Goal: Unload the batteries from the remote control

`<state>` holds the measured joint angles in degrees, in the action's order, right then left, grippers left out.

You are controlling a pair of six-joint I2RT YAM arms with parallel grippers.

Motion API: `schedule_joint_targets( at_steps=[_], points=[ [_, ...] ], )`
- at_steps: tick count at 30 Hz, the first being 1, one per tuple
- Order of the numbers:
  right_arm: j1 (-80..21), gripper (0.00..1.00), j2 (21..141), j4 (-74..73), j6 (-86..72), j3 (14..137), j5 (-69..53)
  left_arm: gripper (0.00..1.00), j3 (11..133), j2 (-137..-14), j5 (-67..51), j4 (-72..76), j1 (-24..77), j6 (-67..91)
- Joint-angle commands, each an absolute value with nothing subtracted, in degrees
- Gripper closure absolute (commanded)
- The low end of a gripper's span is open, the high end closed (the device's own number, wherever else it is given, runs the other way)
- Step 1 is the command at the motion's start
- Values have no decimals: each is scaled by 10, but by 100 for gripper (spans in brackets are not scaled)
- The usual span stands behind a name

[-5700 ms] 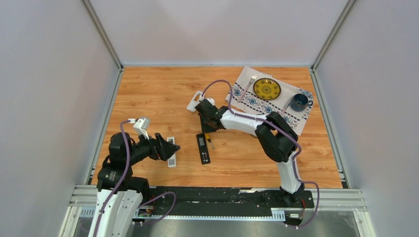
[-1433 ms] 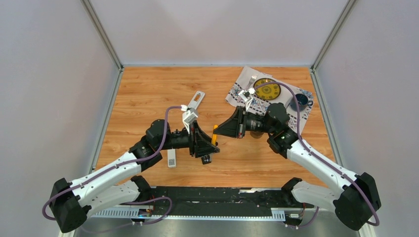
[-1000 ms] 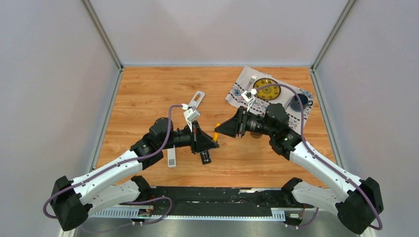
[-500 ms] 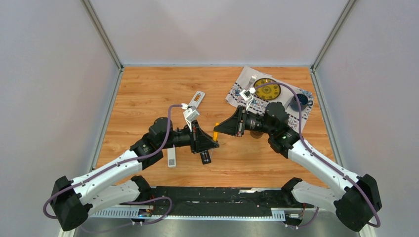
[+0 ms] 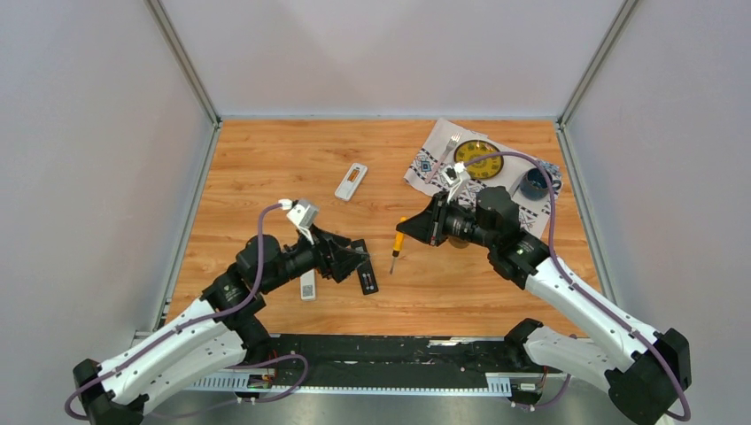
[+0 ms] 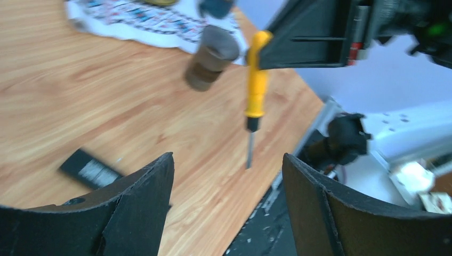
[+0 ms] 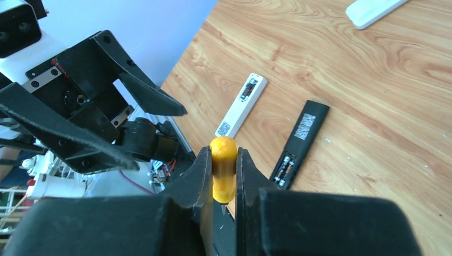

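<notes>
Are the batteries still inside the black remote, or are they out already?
Still in: the right wrist view shows the black remote lying with its compartment uncovered and the batteries seated inside.

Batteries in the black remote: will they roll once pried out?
Likely yes: the batteries are slim cylinders, and the table is smooth, flat wood. They look small, so probably light; a slight nudge could send them off. They sit snug side by side in the open bay of the black remote, so they may pop out suddenly.
</notes>
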<state>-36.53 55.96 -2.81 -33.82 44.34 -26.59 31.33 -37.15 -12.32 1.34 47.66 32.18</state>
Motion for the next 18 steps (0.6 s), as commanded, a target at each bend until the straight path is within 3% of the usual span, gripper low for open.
schedule_joint_targets(
  at_steps=[1, 7, 12, 18],
  points=[
    [-360, 100, 549, -45, -305, 454, -223, 19, 301, -307, 73, -144, 479, 331],
    [-359, 100, 554, -46, -294, 449, -214, 20, 320, -279, 280, -395, 479, 436],
    [-359, 100, 565, -47, -291, 449, -213, 20, 324, -288, 315, -489, 480, 502],
    [-359, 100, 577, -44, -289, 447, -216, 20, 330, -380, 298, -498, 479, 519]
  ],
)
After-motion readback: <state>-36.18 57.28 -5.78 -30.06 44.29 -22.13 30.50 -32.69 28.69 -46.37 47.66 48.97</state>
